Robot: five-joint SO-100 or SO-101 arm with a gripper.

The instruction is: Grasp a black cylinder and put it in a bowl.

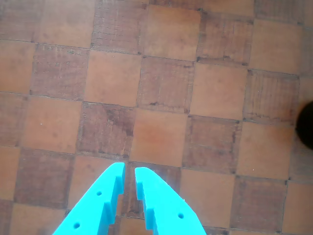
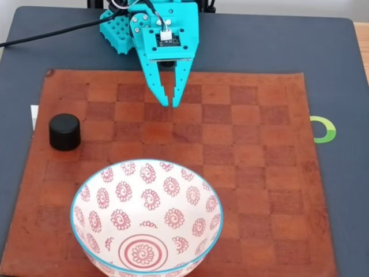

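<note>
The black cylinder [image 2: 64, 131] stands upright on the left side of the brown checkered mat [image 2: 253, 144] in the fixed view; in the wrist view a dark edge of the cylinder [image 1: 306, 125] shows at the right border. The white bowl [image 2: 86, 196] with red spirals and a light-blue rim sits at the near middle of the mat, with nothing in it. My turquoise gripper [image 2: 169, 104] hangs over the far part of the mat, well right of the cylinder and beyond the bowl. Its fingertips [image 1: 129, 171] are nearly together with nothing between them.
The mat lies on a dark grey table [image 2: 340, 69]. A green and white ring mark [image 2: 324, 129] sits on the table right of the mat. A black cable [image 2: 52, 33] runs from the arm's base to the left edge.
</note>
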